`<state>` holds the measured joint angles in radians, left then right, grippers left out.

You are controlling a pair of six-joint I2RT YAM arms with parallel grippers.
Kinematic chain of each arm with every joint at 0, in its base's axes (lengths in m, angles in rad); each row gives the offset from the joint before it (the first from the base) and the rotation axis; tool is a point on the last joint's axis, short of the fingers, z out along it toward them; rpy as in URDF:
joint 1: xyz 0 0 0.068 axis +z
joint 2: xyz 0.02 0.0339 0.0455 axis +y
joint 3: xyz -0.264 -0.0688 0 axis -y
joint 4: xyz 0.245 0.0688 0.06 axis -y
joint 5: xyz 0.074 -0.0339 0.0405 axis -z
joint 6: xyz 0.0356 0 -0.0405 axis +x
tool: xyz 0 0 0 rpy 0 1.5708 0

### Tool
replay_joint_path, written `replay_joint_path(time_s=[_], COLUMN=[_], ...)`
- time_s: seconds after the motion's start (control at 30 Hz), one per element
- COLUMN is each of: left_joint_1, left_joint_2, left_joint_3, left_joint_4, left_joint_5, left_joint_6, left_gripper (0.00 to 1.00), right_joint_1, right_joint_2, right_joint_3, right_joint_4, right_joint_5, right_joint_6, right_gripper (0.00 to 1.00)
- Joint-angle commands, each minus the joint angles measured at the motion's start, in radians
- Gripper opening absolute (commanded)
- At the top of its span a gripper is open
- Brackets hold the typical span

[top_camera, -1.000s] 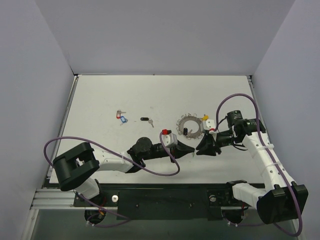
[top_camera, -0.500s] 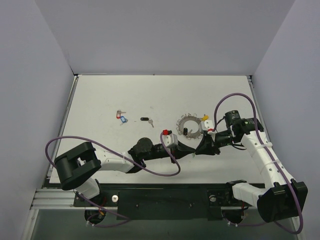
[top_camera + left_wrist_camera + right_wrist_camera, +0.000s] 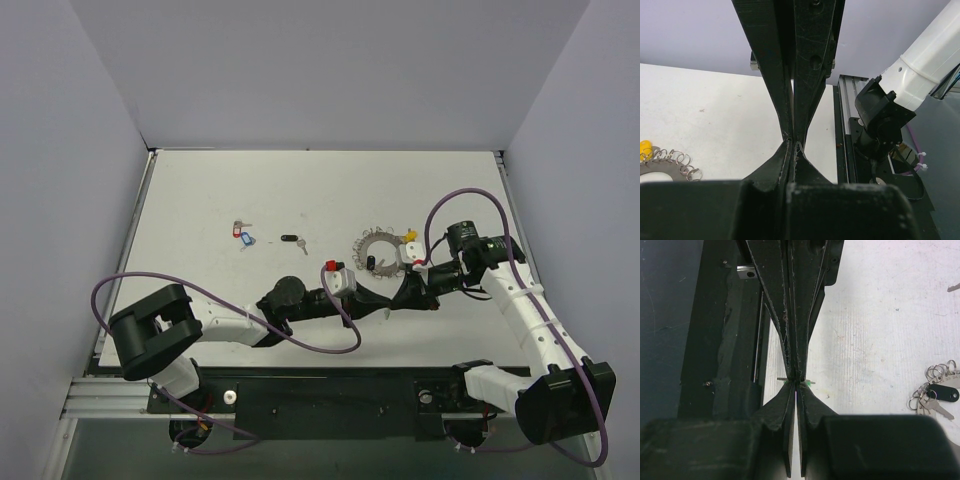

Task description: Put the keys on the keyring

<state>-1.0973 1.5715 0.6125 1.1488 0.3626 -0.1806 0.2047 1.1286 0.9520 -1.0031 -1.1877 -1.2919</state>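
Both arms meet tip to tip on the near side of the keyring [image 3: 382,252]. The right gripper [image 3: 796,382], ajar a second ago, now pinches a green key [image 3: 809,383] — the left gripper [image 3: 792,142] is clamped shut, its load unclear.

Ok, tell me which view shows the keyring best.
Top external: the whole keyring lies in view, yellow tag included. Left wrist catches only an arc at its lower-left edge; right wrist only a few loops at its right edge.
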Motion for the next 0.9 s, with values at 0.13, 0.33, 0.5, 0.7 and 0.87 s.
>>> replay_joint_path(time_s=[0.13,0.33,0.5,0.7,0.87], left_joint_1=[0.002,0.023,0.034,0.022,-0.016], left_joint_2=[-0.04,-0.164,-0.252,-0.2,-0.108], left_joint_3=[0.02,-0.016,-0.025,0.004,0.047], left_joint_4=[0.043,-0.101,-0.34,-0.371,-0.321], left_joint_5=[-0.053,-0.07,-0.051,0.001,-0.007], left_joint_6=[-0.04,-0.013,0.073,0.102,0.124], left_gripper=[0.28,0.5,0.55,0.43,0.36], right_joint_1=[0.012,0.009,0.01,0.006,-0.017], right_joint_2=[-0.036,-0.069,-0.09,-0.095,-0.096], right_joint_3=[-0.007,-0.022,-0.032,-0.044,-0.048], right_joint_4=[-0.038,-0.042,-0.106,-0.127,-0.134], right_joint_5=[0.02,0.097,0.195,0.258,0.246], right_joint_6=[-0.023,-0.007,-0.099,-0.133,-0.132], right_gripper=[0.0,0.0,0.0,0.0,0.0])
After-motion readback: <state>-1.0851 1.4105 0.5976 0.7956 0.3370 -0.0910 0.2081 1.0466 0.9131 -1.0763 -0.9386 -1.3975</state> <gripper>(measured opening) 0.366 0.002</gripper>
